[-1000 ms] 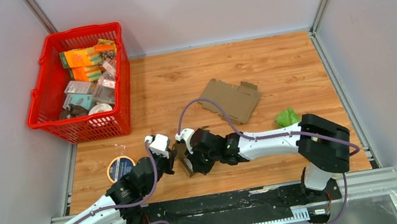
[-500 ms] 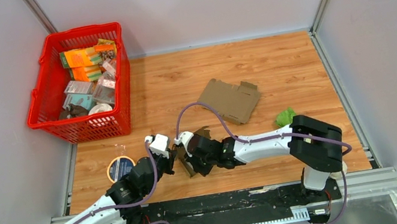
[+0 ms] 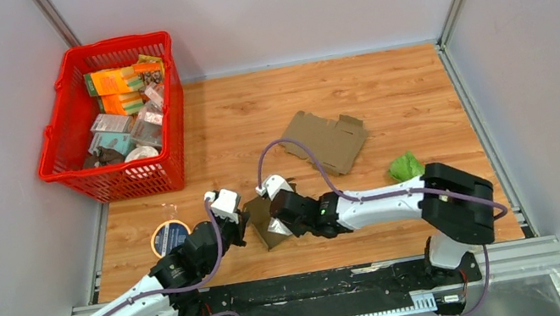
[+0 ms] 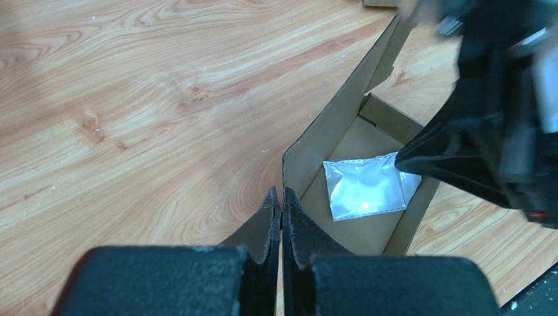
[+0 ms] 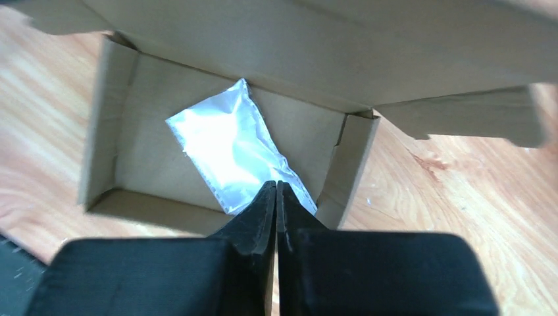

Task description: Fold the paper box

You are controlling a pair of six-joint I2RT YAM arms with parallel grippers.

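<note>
A small brown paper box point(image 3: 258, 213) stands open on the wood floor between my two grippers, its lid flap point(image 5: 329, 46) raised. A white plastic packet point(image 5: 227, 141) lies flat on the box floor point(image 4: 368, 135). My left gripper point(image 4: 281, 192) is shut, pinching the edge of the box's raised lid flap. In the top view, this left gripper point(image 3: 243, 222) sits at the box's left side. My right gripper point(image 5: 276, 185) is shut, with its tips over the packet's near corner. From the left wrist view, the right gripper point(image 4: 403, 157) reaches the packet point(image 4: 365, 187) at its right edge.
A flat unfolded cardboard blank point(image 3: 325, 140) lies farther back on the floor. A red basket point(image 3: 134, 180) full of packets stands at the back left. A tape roll point(image 3: 170, 237) lies by the left arm, and a green object point(image 3: 405, 165) by the right arm.
My right gripper has moved a little to the right over the box, so more of the box's inside and the white packet now shows. The left arm has not moved.
</note>
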